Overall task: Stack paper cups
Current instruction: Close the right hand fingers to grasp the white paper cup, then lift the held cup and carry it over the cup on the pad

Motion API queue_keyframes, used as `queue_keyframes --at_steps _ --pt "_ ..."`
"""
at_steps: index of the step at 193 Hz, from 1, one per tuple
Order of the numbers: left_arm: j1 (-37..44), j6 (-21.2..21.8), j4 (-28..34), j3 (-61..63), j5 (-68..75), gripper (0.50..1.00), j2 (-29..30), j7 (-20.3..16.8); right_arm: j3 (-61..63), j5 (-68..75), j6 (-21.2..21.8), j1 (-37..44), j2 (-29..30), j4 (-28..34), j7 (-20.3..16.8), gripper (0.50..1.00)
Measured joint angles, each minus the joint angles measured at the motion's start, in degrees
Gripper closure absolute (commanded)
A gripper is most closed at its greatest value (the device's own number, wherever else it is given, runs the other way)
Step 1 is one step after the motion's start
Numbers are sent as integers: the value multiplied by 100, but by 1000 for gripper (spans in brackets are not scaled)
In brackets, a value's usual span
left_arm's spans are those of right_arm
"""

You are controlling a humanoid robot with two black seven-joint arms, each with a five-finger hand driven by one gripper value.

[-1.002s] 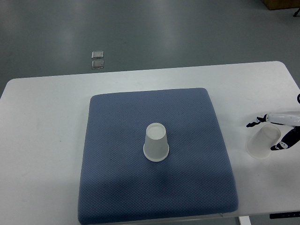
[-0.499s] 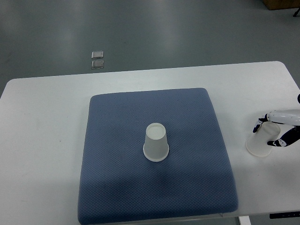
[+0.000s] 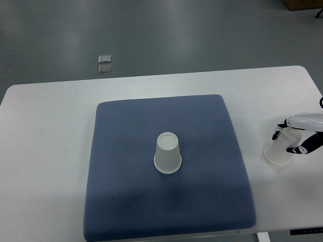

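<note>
My right hand (image 3: 295, 136) comes in from the right edge, white with dark fingertips, and its fingers are curled around a translucent white paper cup (image 3: 280, 150) held upside down just above the bare white bench (image 3: 45, 146). One fingertip (image 3: 276, 134) rests on the cup's far left side and another (image 3: 294, 149) presses its near right side, so the cup is pinched between them near its narrow closed end. Its wide rim is just lifting off the bench top, to the right of the mat and clear of the mat's edge.

A second translucent white paper cup (image 3: 167, 153) stands upside down near the middle of a blue-grey textured square mat (image 3: 126, 191), wide rim down and narrow base up. It is well apart from the cup I hold, with the right part of the mat and a strip of bare bench between them.

The mat lies in the middle of the bench, its near edge close to the bench's near edge. Beyond the far edge of the bench, on the grey floor (image 3: 202, 35), two small pale square plates (image 3: 105, 64) sit one just behind the other, up to the far left.
</note>
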Motion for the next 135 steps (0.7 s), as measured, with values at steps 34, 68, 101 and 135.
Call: queue_keyframes --at_steps 34,68,101,135 --pt "0 0 0 0 0 500 0 0 8 31 40 387 95 7 0 955" --pt "1 0 0 0 0 500 0 0 55 57 203 932 217 142 1 959" --pt "0 0 0 0 0 500 0 0 558 74 970 1397 451 363 1 961" --pt "-1 0 0 0 0 500 0 0 1672 82 2256 1515 665 755 2 973"
